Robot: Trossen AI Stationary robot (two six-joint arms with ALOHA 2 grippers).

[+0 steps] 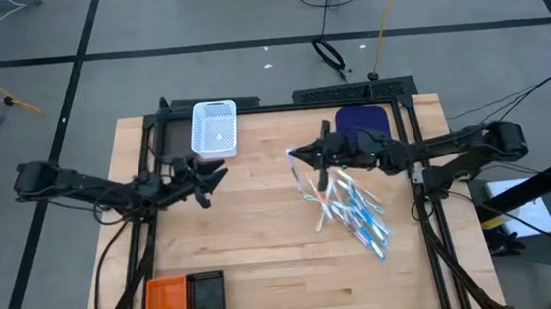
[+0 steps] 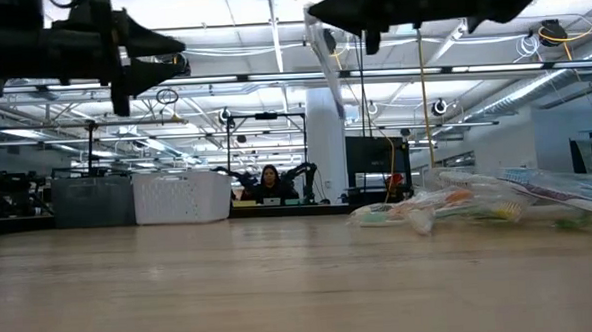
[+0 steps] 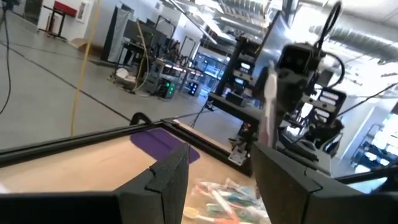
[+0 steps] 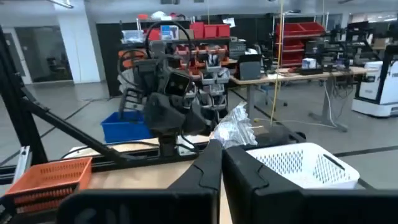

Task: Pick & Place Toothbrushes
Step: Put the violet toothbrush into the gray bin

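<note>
Transfer step, we judge — right claw (image 1: pixel 296 156), pressed together on a wrapped toothbrush (image 1: pixel 305 180), faces the spread left claw (image 1: pixel 219 171) mid-desk (image 1: pixel 264 246); next comes the white basket (image 1: pixel 215 128).

Bright, even light is pouring down from the ceiling strips (image 2: pixel 271 49) over my table (image 1: pixel 262 226), so my arms are casting only faint, soft shadows on the wood. From table height those strips are blowing out to white, and my arms are hanging against them as near-black silhouettes. The tabletop closest to that camera is smearing into blur. Past my left fingers (image 3: pixel 163 180) the windows (far side of the hall) are glaring, washing out detail there. My right fingers (image 4: pixel 214 171) are showing dark and out of focus, and something shiny, perhaps crinkled plastic, is glinting just beyond them.
</note>
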